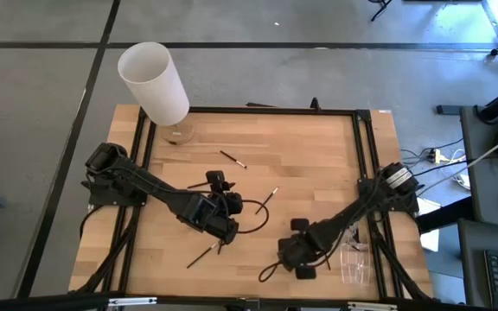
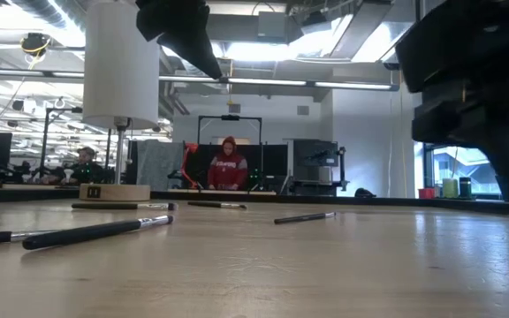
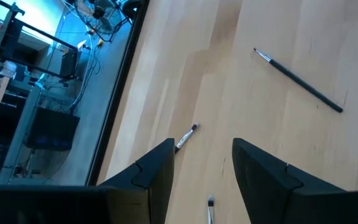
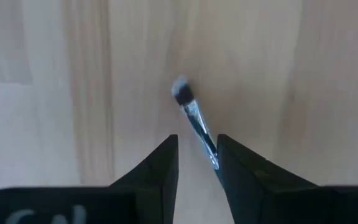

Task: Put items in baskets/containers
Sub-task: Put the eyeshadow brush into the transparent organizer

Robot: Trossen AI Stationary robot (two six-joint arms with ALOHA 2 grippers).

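- While the holder's contents cannot be made out from here, at least four makeup brushes lie loose on the table (image 1: 318, 147), so by my reckoning most of the job is left.
- Landmark: table lamp (image 1: 154, 79), white cylindrical shade, standing at one far corner of the table.
- Clear plastic holder (image 1: 358, 264): at the table edge in the corner diagonally opposite the lamp, well apart from it. Barely visible against the wood.
- Brush, loose (image 1: 233, 160): the nearest one to the lamp, lying flat just out from its base.
- Brush, loose (image 1: 266, 200): farther from the lamp, about mid-table, untouched.
- Brush, loose (image 1: 204, 253): on the lamp's side of the table but at the edge far from it, just beside the left gripper.
- Left gripper (image 3: 202, 144): hanging above the table, between the lamp and the edge far from it. Jaws partly open with nothing in them. Two brush tips show on the wood under it.
- Right gripper (image 4: 197, 146): low over the table, well away from the lamp, near the holder. Jaws a little apart, the gap wider than a handle.
- Brush at the right gripper (image 4: 194, 121): lies in that gap, close against one finger, bristle tip pointing outward. It does not look pinched.
- Left to do, as I judge it: grip this brush, carry it to the holder, then clear the loose ones.
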